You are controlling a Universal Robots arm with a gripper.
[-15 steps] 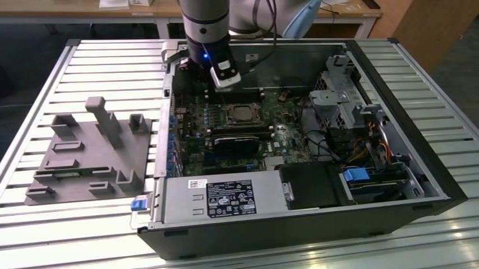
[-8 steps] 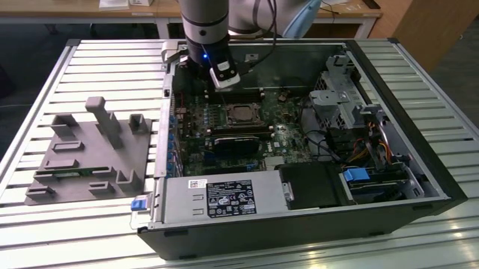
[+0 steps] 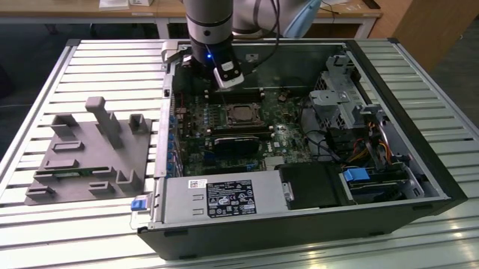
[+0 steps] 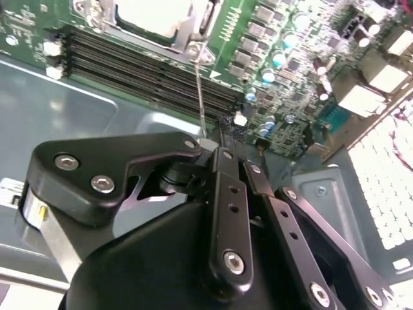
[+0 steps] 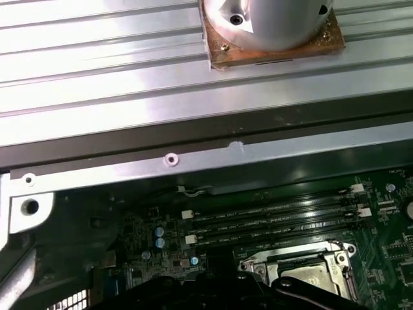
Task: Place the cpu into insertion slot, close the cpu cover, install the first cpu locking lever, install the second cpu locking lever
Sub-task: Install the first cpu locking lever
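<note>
- Plainly, we found the cpu point(image 3: 243, 114) lying in the insertion slot point(image 3: 245, 104) on the green circuit board point(image 3: 193, 152), inside the open computer case point(image 3: 299, 238) that lay on the slatted counter point(image 3: 97, 67).
- In the exterior view the end effector point(image 3: 224, 85) hung over the board just beyond the slot, on the side towards the case's back wall, close to the cpu but not on it.
- In the second wrist view the cpu point(image 4: 155, 11) sat past the memory slots point(image 4: 142, 71) from the end effector point(image 4: 216, 161).
- A thin locking lever point(image 4: 200, 97) ran from the slot's corner across the memory slots to the end effector. Its near end was hidden behind the black links, so we could not tell whether they touched.
- The end effector was fully shut, but we could not tell whether it had hold of anything.
- The cpu lay flat with its silver top up; being square it had no long axis, and its edges ran parallel to the memory slots.
- The cpu cover point(image 4: 188, 33) lay down around it as a silver frame, seen in the first wrist view too point(image 5: 293, 258).
</note>
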